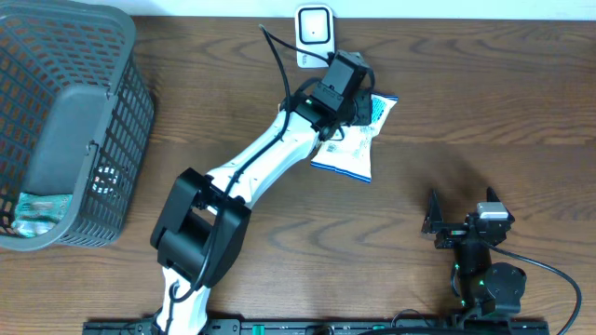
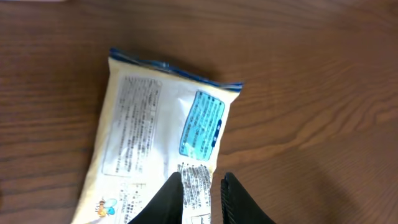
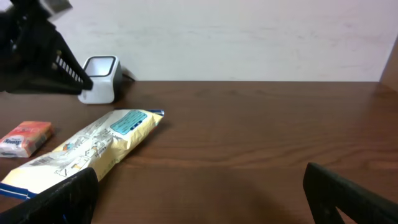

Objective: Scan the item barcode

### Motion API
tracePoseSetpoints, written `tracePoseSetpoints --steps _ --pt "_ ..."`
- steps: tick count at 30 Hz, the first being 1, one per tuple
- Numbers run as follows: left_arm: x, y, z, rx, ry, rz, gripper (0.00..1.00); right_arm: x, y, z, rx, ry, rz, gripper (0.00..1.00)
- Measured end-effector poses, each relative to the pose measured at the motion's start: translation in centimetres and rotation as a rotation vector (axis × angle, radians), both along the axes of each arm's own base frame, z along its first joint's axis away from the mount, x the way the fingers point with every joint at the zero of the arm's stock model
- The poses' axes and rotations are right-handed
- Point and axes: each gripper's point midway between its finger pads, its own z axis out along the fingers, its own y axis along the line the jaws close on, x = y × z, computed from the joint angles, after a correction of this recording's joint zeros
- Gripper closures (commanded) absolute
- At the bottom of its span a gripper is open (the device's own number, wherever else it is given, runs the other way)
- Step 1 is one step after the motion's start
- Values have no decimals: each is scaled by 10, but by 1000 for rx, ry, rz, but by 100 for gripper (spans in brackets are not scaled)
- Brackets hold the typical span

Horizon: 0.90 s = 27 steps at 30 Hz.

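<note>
Left end effector [image 2: 202,190] hovers over packet [image 2: 155,118]; right end effector [image 3: 199,196] wide open, empty; basket [image 1: 132,102] holds perhaps pouch [image 1: 37,212].

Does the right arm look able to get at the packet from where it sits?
Probably yes: only bare table lies between the open right tool and the packet. The left tool hovers over the packet, though.

The packet [image 2: 155,124] is glossy plastic film (slightly crinkled); the table [image 1: 484,93] is smooth, dark-grained wood.
</note>
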Motion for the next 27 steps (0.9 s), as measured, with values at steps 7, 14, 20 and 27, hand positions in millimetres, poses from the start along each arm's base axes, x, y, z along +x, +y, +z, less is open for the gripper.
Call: tracePoseSetpoints --steps 7,14,20,27 --pt "-5 -1 -67 41 132 47 78 0 0 0 0 0 0 1" --pt "7 -3 -90 43 117 67 78 0 0 0 0 0 0 1" --pt "36 24 -89 55 67 156 78 0 0 0 0 0 0 1" --pt "60 59 -87 52 54 234 78 0 0 0 0 0 0 1"
